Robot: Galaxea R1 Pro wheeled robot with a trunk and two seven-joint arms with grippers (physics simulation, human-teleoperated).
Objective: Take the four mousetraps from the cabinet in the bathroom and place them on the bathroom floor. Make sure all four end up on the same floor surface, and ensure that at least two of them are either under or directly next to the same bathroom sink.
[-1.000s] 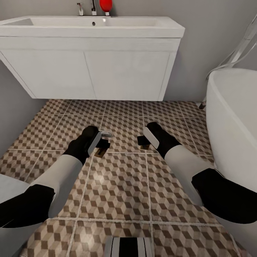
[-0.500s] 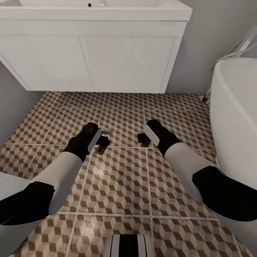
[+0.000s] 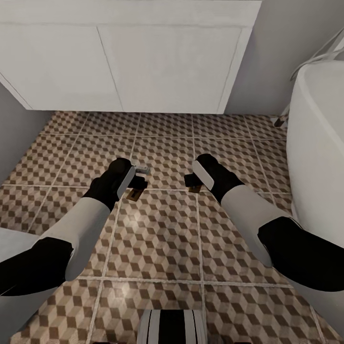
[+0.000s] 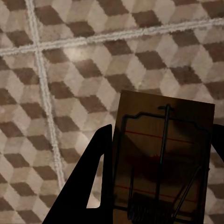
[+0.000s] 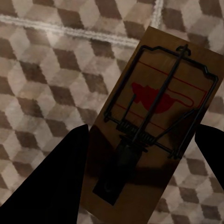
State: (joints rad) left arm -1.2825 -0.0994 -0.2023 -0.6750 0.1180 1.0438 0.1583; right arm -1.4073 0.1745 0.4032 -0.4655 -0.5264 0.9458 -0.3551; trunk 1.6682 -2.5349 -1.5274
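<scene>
Low over the bathroom floor (image 3: pixel 157 239), my left gripper (image 3: pixel 136 184) is shut on a tan wooden mousetrap (image 3: pixel 133 194). In the left wrist view that mousetrap (image 4: pixel 163 158) sits between the dark fingers (image 4: pixel 93 186), wire parts facing the camera. A short way to the right, my right gripper (image 3: pixel 190 180) is shut on a second mousetrap (image 3: pixel 194 189). The right wrist view shows this mousetrap (image 5: pixel 156 116) with its red mark, held between the fingers (image 5: pixel 60 182) above the cube-pattern tiles. Both grippers hover in front of the sink's white vanity unit (image 3: pixel 143 67). The basin is out of view.
A white bathtub (image 3: pixel 317 143) stands along the right side, close to my right arm. A grey wall (image 3: pixel 14 134) closes the left side. A gap of tiled floor runs under the wall-hung vanity unit. My base (image 3: pixel 172 329) shows at the bottom edge.
The head camera has tilted down, so the basin and tap have left the top of the picture. Both grippers still hold their mousetraps over the same tiles.
</scene>
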